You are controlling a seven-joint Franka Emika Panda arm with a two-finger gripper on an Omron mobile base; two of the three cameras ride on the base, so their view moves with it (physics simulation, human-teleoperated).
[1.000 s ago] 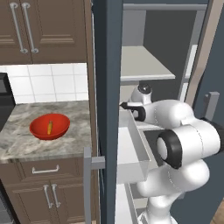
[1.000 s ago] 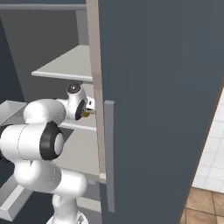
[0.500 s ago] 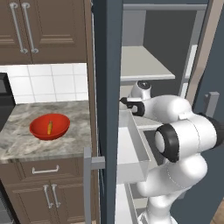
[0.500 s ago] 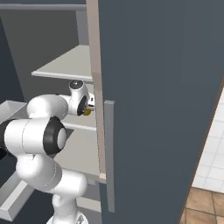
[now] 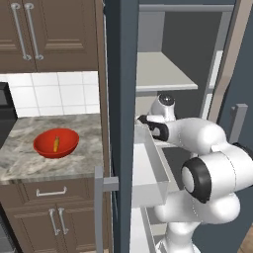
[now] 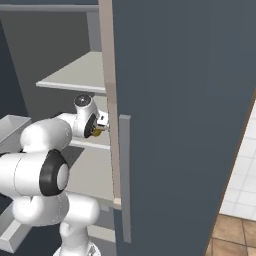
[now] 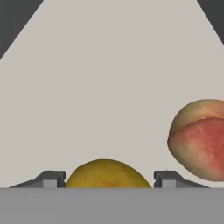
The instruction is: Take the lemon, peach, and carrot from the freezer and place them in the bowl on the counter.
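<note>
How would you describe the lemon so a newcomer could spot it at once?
Look inside the open freezer, on the grey shelf where the arm reaches in. The lemon sits between the tips of the gripper. It is yellow and rounded, while its neighbour, the peach, lying apart to one side, is pinkish-red.

Brown wooden upper cabinets (image 5: 47,34) with long silver handles, white square-tiled backsplash (image 5: 54,94) beneath them, brown drawer and cabinet doors (image 5: 52,215) below, a black appliance edge (image 5: 6,111) at far left, pale tiled wall (image 6: 240,185) meeting brown tiles at lower right
</note>
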